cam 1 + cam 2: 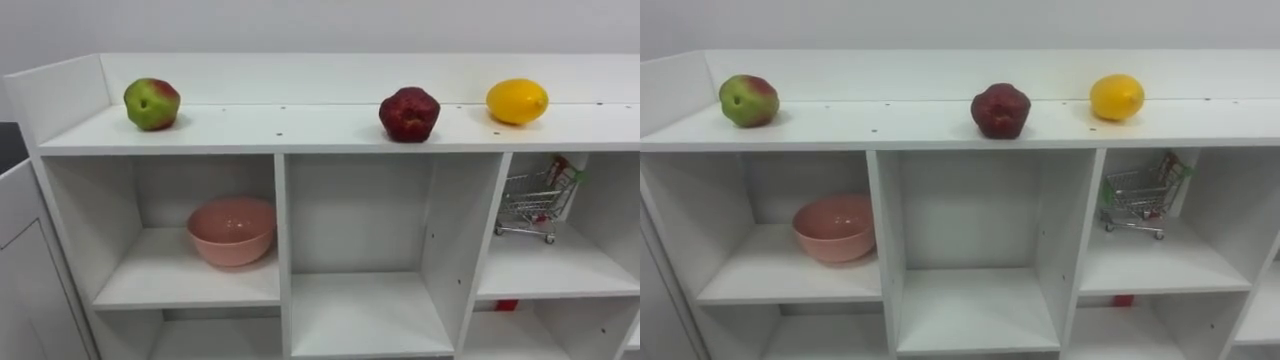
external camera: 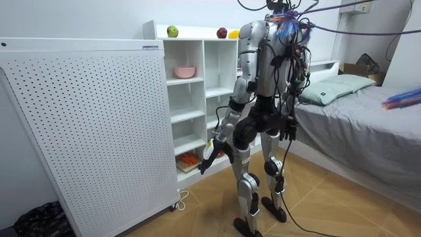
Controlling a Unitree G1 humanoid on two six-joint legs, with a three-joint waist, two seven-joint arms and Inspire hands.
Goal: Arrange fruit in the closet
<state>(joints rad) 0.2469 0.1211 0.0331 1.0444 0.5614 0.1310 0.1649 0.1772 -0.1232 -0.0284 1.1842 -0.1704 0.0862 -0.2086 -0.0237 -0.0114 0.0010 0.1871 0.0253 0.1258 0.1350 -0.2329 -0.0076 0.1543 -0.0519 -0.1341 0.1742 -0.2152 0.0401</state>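
Observation:
Three fruits lie on the top board of the white open closet. A green and red apple is at the left. A dark red fruit sits near the middle, and a yellow lemon lies to its right. In the room view I stand upright facing the closet, close to it. My left hand hangs low beside my thigh, level with the lower shelves and holding nothing that I can make out.
A pink bowl sits in the upper left compartment and a small wire shopping cart in the upper right one. The middle compartment is bare. A white perforated panel stands left of the closet, and a bed lies behind me.

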